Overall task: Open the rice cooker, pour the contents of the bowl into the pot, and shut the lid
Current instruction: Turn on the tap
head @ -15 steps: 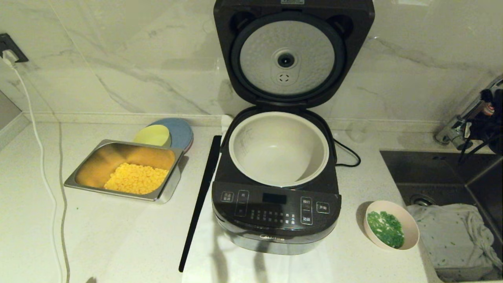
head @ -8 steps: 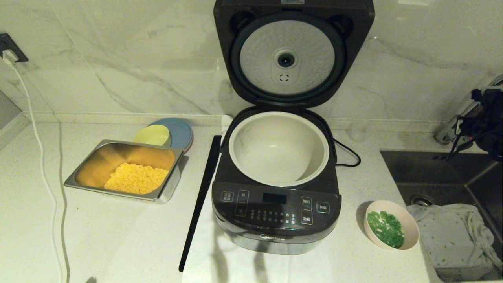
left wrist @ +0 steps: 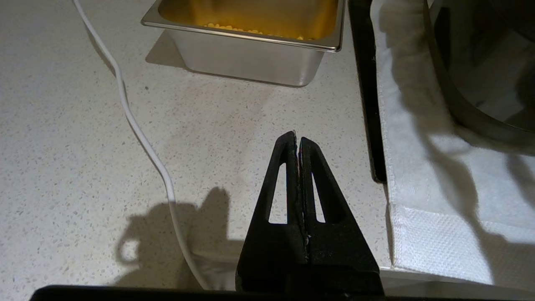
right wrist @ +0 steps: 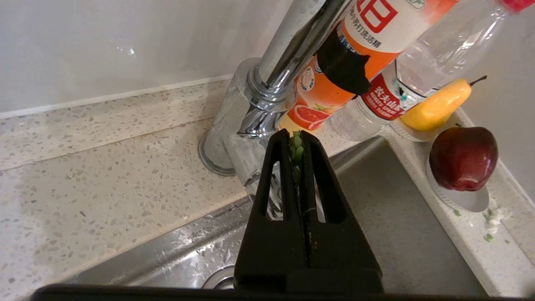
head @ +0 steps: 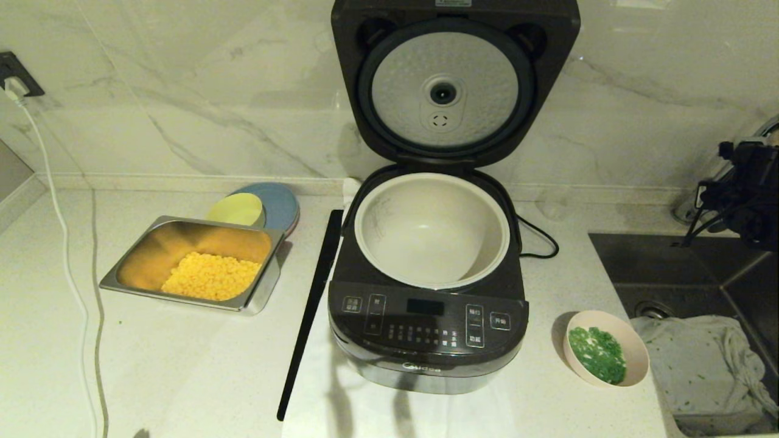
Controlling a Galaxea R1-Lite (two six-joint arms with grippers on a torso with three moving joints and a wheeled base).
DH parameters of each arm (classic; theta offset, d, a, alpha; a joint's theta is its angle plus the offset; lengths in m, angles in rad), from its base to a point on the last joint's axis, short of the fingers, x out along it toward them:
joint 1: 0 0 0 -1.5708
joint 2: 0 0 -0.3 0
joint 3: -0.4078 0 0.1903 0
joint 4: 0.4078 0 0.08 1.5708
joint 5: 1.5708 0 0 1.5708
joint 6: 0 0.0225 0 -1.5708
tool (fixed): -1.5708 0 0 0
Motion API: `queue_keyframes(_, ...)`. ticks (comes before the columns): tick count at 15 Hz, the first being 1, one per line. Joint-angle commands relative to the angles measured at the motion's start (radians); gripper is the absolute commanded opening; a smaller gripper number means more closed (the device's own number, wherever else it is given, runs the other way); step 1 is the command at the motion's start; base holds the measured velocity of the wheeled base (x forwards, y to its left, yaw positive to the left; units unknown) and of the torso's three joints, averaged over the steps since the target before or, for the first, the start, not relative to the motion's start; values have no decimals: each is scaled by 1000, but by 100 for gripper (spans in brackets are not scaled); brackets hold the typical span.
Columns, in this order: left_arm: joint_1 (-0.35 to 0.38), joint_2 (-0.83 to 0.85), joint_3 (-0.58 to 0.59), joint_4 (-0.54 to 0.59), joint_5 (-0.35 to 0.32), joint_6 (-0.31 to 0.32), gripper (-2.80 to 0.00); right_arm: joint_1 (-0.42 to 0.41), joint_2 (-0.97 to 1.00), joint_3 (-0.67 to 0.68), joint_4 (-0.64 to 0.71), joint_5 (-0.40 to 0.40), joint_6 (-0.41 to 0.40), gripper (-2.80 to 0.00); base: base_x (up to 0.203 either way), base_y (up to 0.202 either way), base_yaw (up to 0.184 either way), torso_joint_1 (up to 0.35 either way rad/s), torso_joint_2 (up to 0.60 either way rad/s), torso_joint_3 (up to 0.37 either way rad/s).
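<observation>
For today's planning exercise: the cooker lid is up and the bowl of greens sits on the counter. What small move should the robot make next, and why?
Probably bring the right gripper, shut and up by the faucet, down toward the bowl and open it. The lid stands open, the pot is empty, and the greens are unpoured. The left gripper is shut over the counter.

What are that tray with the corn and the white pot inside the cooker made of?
The tray looks like stainless steel: shiny, brushed silver walls that mirror the yellow corn. The pot has a smooth, matte cream surface, probably a ceramic-style coating over metal, though the base material cannot be seen.
</observation>
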Motion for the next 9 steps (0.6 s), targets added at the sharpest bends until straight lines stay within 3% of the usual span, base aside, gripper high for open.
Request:
queue_keyframes(1,0,0,9,0,0,1,-280,1,0,0,4,-4,7,-280,0,0,0,0,0,0)
queue_keyframes(9,0,0,9,0,0,-1,-280,-7,-86,144,17,-4,12,-280,0,0,0,0,0,0)
